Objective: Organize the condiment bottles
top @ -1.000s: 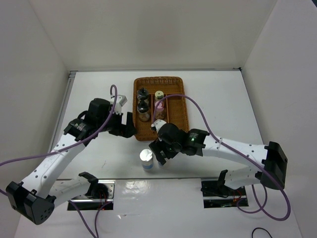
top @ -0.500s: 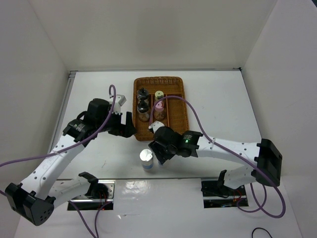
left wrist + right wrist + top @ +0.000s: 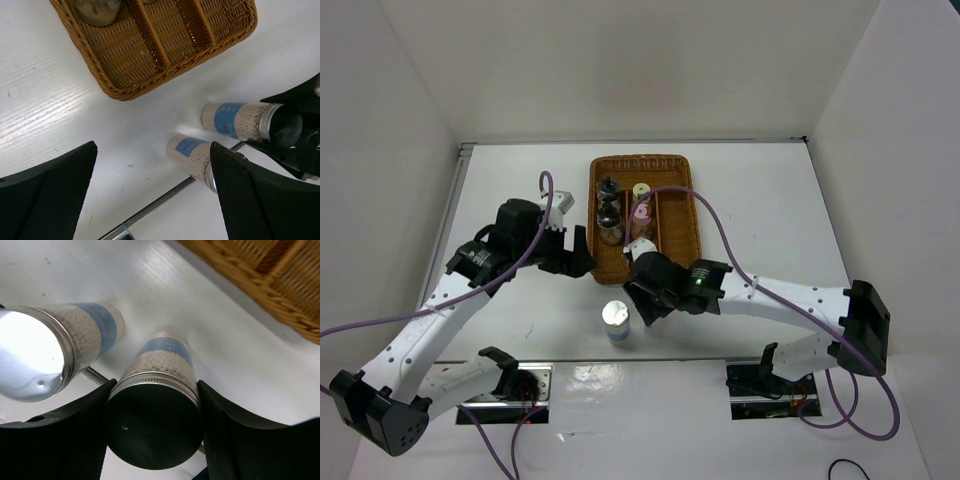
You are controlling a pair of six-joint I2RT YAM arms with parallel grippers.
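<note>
Two black-capped jars point(image 3: 608, 187) point(image 3: 610, 211), a pale yellow one point(image 3: 641, 190) and a pink one point(image 3: 642, 213) stand in the wicker tray point(image 3: 680, 215). One silver-capped jar point(image 3: 616, 318) stands on the table in front of the tray, and also shows in the left wrist view point(image 3: 192, 154) and the right wrist view point(image 3: 65, 342). My right gripper point(image 3: 642, 302) is shut on the second silver-capped jar point(image 3: 159, 385), which stands beside the first point(image 3: 234, 120). My left gripper point(image 3: 152, 150) is open and empty above the table at the tray's near left corner.
The tray's near compartments point(image 3: 150, 40) hold nothing. A purple cable point(image 3: 720, 235) crosses over the tray's right side. White walls enclose the table on three sides. A metal seam point(image 3: 150, 210) runs along the table's near edge.
My right gripper has shifted a little toward the tray, over the second silver-capped jar. The left arm and the other jars have not moved.
</note>
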